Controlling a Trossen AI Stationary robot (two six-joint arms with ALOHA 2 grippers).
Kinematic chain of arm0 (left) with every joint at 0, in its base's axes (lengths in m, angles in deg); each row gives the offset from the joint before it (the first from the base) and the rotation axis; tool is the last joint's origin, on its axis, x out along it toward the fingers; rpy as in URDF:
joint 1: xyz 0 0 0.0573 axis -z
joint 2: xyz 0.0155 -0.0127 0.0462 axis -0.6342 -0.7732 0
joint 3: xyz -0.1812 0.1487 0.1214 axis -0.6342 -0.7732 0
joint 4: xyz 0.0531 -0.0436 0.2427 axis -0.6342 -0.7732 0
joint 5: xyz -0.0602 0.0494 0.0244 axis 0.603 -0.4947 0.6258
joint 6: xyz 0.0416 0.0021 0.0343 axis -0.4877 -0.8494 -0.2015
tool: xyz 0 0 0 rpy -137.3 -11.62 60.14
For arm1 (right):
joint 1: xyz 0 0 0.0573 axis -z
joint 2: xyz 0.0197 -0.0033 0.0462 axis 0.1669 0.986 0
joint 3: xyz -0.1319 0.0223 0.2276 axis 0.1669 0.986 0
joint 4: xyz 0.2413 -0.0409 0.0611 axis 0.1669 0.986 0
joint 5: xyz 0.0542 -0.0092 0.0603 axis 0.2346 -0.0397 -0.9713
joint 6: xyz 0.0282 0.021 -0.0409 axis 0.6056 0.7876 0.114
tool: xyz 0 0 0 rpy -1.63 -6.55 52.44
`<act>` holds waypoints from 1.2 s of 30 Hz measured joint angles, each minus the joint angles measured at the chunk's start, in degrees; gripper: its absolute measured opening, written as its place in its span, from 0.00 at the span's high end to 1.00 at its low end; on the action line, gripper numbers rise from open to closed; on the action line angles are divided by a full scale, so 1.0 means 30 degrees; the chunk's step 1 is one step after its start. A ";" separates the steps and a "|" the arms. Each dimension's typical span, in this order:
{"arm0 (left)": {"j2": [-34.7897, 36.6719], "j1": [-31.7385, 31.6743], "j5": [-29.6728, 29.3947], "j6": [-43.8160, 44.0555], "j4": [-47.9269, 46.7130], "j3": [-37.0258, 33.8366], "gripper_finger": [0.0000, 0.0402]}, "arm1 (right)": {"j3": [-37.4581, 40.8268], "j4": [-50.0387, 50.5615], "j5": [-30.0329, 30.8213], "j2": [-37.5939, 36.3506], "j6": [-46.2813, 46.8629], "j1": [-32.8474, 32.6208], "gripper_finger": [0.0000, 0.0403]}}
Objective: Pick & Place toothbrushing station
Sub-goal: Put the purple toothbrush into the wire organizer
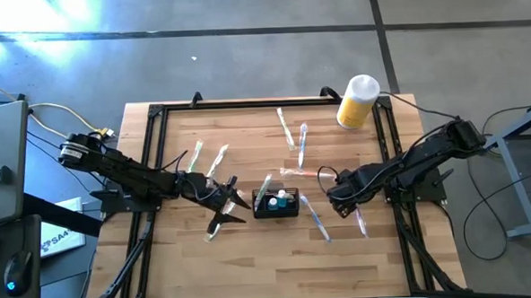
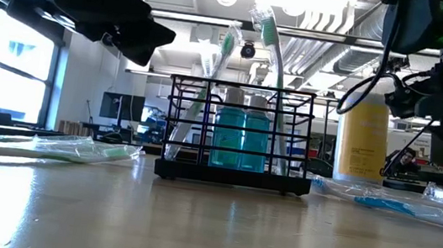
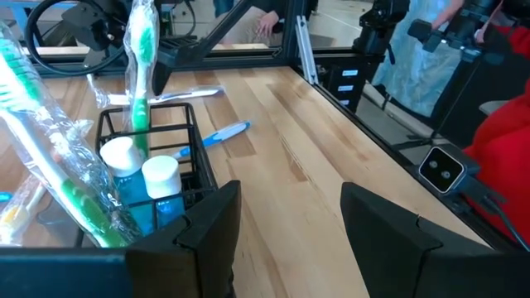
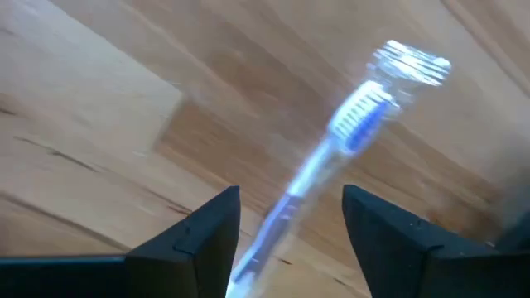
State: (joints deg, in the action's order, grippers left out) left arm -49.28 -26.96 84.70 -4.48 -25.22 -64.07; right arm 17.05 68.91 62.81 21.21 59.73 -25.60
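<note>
The toothbrushing station [image 1: 275, 204] is a small black wire caddy standing on its base mid-table. It holds two blue bottles with white caps [image 3: 141, 178] and wrapped green toothbrushes [image 2: 270, 37] that stick up out of it. My left gripper [image 1: 225, 205] hovers open just left of the caddy [image 3: 149, 124], touching nothing. My right gripper [image 1: 338, 198] points down, open, right of the caddy. A wrapped blue toothbrush [image 4: 356, 116] runs between and below its fingers over the wood. Whether it touches them I cannot tell.
Several wrapped toothbrushes lie loose on the wooden top, left of the caddy [image 1: 214, 160], behind it [image 1: 294, 139] and to its right [image 1: 315, 217]. A yellow cylinder with a white cap [image 1: 357, 101] stands at the far right. A black frame [image 1: 156, 118] borders the table.
</note>
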 joint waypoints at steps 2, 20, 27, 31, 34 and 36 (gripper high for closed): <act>0.0000 0.0000 0.0007 0.0036 0.0000 0.0000 0.49 | 0.0007 -0.0559 0.0010 0.0000 -0.0399 0.0084 0.49; 0.0000 0.0000 0.0175 0.0101 -0.0571 0.0000 0.49 | 0.3394 -0.4179 0.1006 -0.0109 0.1664 0.0249 0.50; 0.0000 0.0000 0.0190 0.0046 -0.1117 0.0000 0.49 | 0.3446 -0.4009 0.1071 -0.0081 0.1326 0.0255 0.63; 0.0000 0.0000 0.0197 0.0046 -0.1260 0.0000 0.49 | 0.3446 -0.4082 0.1062 -0.0080 0.1053 0.0255 0.79; 0.0000 0.0000 0.0262 0.0046 -0.1474 0.0000 0.49 | 0.3446 -0.4039 0.1049 -0.0073 0.1021 0.0255 0.94; 0.0000 0.0005 0.0270 0.0049 -0.1482 0.0000 0.49 | 0.3446 -0.4025 0.1035 -0.0073 0.0786 0.0255 0.97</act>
State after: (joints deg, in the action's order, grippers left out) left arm -49.28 -26.94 85.51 -4.34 -29.67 -64.07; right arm 27.39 56.84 65.91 20.99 62.09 -24.83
